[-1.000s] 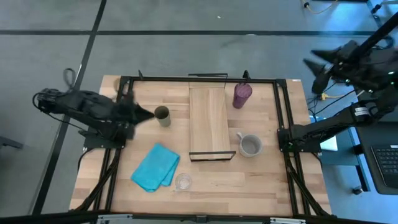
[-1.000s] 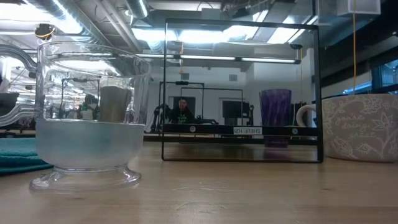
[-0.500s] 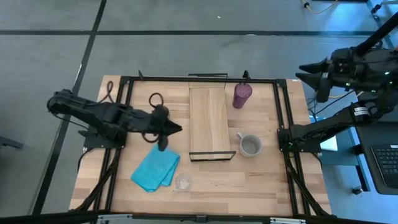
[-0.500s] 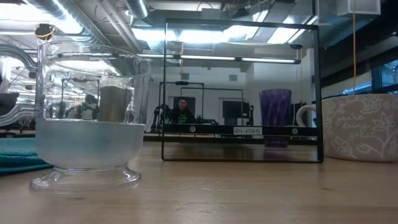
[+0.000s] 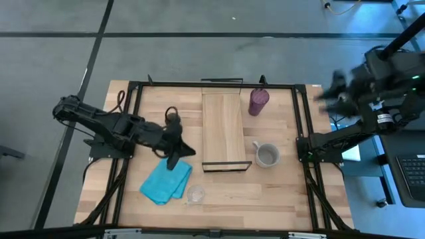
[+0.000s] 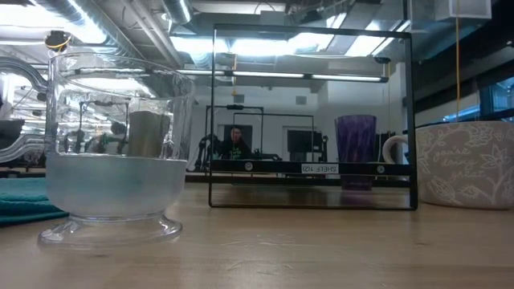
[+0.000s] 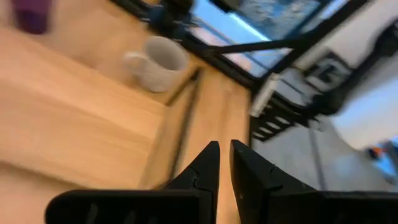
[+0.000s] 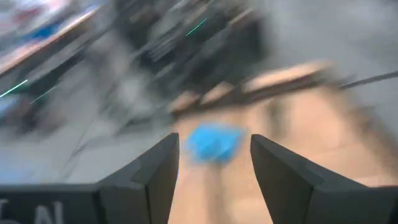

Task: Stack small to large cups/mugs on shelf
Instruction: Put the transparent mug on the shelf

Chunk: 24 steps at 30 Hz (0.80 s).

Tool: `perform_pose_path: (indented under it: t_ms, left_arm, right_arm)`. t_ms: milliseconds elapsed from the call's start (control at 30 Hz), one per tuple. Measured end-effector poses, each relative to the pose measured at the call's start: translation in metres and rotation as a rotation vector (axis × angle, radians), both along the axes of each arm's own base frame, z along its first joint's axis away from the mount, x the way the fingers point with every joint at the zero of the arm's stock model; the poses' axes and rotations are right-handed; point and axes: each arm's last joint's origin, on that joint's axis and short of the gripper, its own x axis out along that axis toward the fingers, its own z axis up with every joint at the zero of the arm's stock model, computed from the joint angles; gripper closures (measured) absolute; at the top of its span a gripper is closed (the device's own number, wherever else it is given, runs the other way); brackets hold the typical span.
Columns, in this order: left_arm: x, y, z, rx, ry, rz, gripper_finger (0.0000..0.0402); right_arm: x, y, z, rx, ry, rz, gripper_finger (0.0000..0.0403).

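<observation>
The light-wood shelf [image 5: 222,129] lies at the table's middle. The purple tumbler [image 5: 258,101] stands at its far right corner, and the grey mug [image 5: 267,155] stands to its right, nearer. The tiny clear glass [image 5: 195,194] stands near the front edge. In the high view my left arm covers the olive-brown cup, which shows through the glass in the low view [image 6: 148,132]. My left gripper [image 5: 191,151] is shut and empty, between the cloth and the shelf's left edge, pointing right. My right gripper [image 8: 214,165] is open and empty beyond the table's far right corner [image 5: 332,89].
A turquoise cloth [image 5: 166,178] lies crumpled on the table, left of the glass and just nearer than my left gripper. A black metal frame [image 5: 136,86] runs around the tabletop. The left wrist view shows the mug [image 7: 158,62] and the shelf board [image 7: 74,124].
My left arm has swung from the table's left edge toward the right and near side, passing over the olive-brown cup, and its gripper now stands beside the shelf. My right arm has moved beyond the far right corner and shows blurred. No cup or mug has moved.
</observation>
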Motion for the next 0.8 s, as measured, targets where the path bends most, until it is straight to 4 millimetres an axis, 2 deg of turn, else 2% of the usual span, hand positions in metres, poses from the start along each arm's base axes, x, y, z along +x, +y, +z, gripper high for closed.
perform_pose_path:
  t_ms: [67,167,233,333,433,533,667,800]
  left_arm:
    - [-0.002,-0.008,0.001,-0.010,-0.006,-0.017,0.0369]
    - [-0.005,-0.019,0.002,0.014,-0.027,-0.060,0.0370]
    - [-0.005,-0.032,-0.001,0.064,-0.032,-0.111,0.0371]
    - [0.001,-0.062,0.000,0.105,-0.037,-0.170,0.0384]
    - [0.012,-0.093,0.006,0.162,-0.018,-0.179,0.0399]
    - [0.025,-0.118,0.006,0.249,0.064,-0.158,0.0398]
    - [0.040,-0.143,0.008,0.236,0.206,-0.166,0.0400]
    - [0.049,-0.159,-0.008,0.220,0.456,-0.142,0.0400]
  right_arm:
    - [0.009,0.004,-0.009,0.053,0.119,0.119,0.0202]
    - [0.023,0.007,-0.022,0.079,0.300,0.191,0.0202]
    - [0.037,0.010,-0.026,0.038,0.304,0.250,0.0202]
    - [0.046,0.015,-0.029,-0.026,0.302,0.339,0.0202]
    - [0.052,0.018,-0.036,-0.083,0.342,0.332,0.0202]
    - [0.053,0.019,-0.039,-0.138,0.348,0.333,0.0202]
    - [0.046,0.017,-0.038,-0.186,0.331,0.290,0.0202]
    - [0.043,0.016,-0.038,-0.183,0.325,0.284,0.0202]
